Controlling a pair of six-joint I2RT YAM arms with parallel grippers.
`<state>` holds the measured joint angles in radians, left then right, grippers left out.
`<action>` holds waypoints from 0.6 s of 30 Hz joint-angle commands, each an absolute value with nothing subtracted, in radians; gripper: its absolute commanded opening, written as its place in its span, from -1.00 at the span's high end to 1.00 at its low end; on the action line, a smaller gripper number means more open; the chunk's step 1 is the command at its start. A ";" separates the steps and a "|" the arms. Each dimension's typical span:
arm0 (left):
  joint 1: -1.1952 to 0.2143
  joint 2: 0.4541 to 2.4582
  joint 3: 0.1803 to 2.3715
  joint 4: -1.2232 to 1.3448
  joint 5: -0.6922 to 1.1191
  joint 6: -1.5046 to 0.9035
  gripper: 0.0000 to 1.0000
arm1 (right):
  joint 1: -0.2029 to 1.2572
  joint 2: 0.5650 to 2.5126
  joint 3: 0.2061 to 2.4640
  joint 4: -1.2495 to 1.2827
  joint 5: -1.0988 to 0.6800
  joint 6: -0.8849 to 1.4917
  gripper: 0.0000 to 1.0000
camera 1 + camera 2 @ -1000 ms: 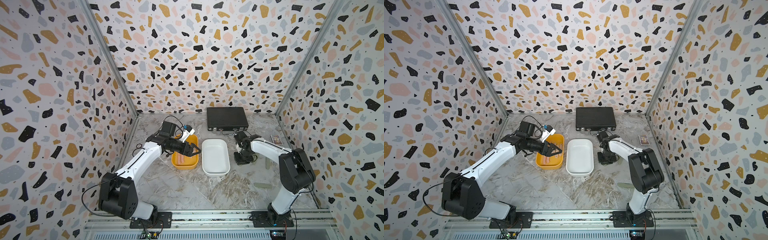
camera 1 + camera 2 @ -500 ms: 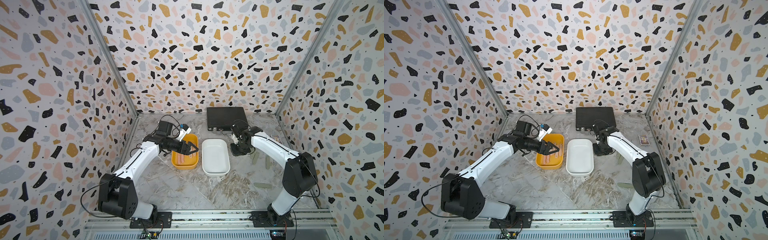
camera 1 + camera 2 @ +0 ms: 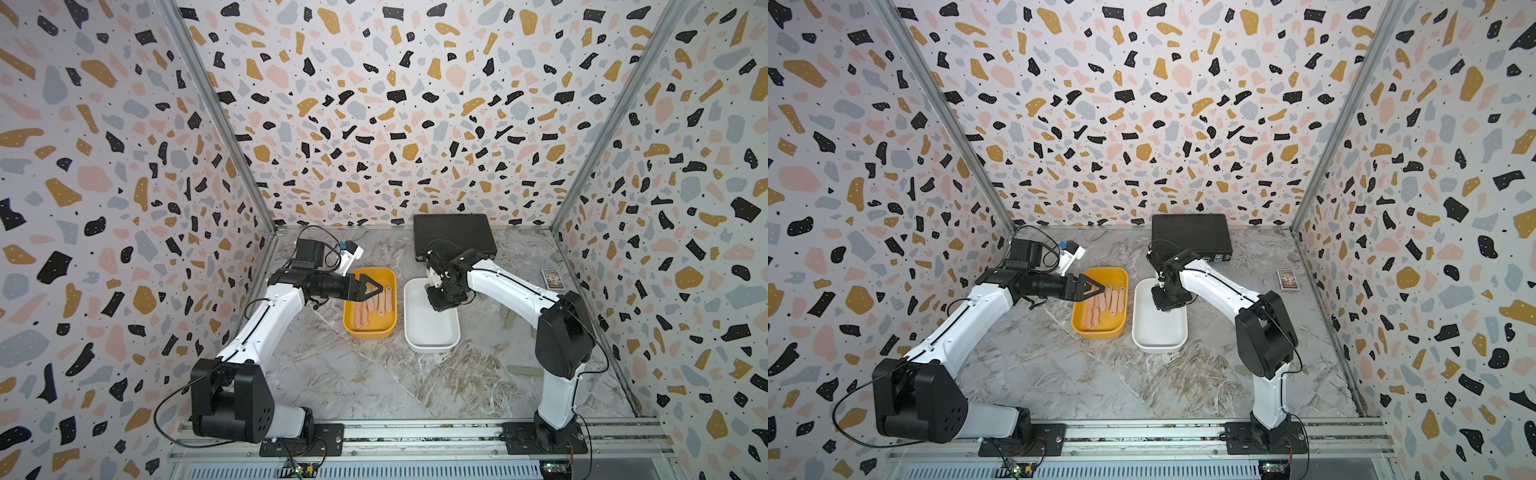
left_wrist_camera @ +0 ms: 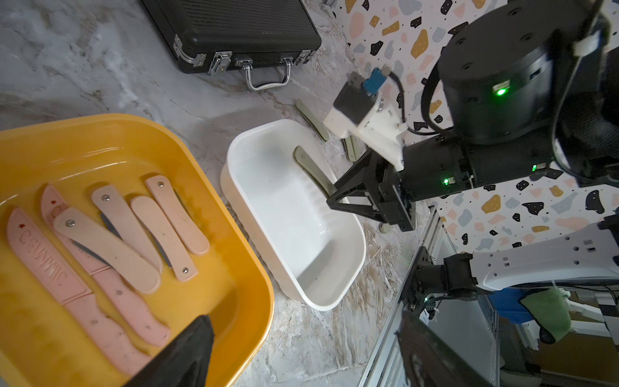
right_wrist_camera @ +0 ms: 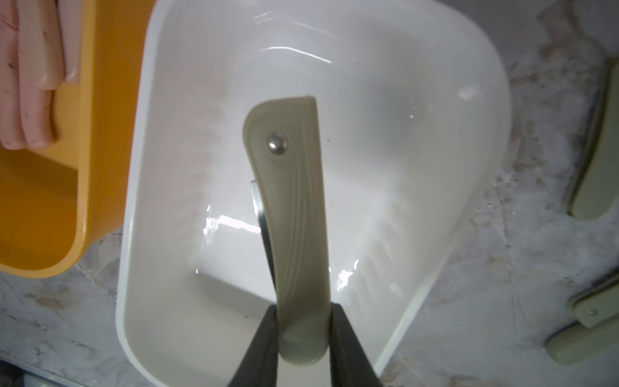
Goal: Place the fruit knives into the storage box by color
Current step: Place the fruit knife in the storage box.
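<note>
My right gripper (image 5: 303, 335) is shut on one end of a sage-green fruit knife (image 5: 291, 207), held over the far end of the white storage box (image 5: 385, 100); in both top views this gripper (image 3: 440, 305) hangs above that box (image 3: 432, 332). The left gripper (image 3: 376, 289) is open and holds nothing, above the far part of the mustard-yellow storage box (image 3: 368, 332). Several salmon-pink knives (image 4: 110, 241) lie in the yellow box (image 4: 254, 268). More green knives (image 5: 596, 167) lie on the table to the right of the white box.
A black briefcase (image 3: 455, 235) with a metal handle lies at the back, just behind the white box. A small printed card box (image 3: 551, 278) sits near the right wall. One green knife (image 3: 525, 371) lies by the right arm's base.
The right arm has swung from the table right of the white box to above it, carrying the green knife. The left gripper has drawn back slightly over the yellow box.
</note>
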<state>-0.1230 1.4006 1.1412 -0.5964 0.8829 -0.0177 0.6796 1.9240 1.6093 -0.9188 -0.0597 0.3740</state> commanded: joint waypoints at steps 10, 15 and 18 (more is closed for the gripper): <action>-0.119 1.402 1.135 -0.560 0.913 -0.023 -0.74 | 0.686 2.031 1.629 -0.831 -0.155 0.425 0.53; -0.120 1.408 1.133 -0.557 0.912 -0.023 -0.75 | 0.686 2.073 1.646 -0.818 -0.158 0.430 0.52; -0.119 1.410 1.132 -0.557 0.913 -0.024 -0.74 | 0.686 2.086 1.654 -0.818 -0.160 0.431 0.52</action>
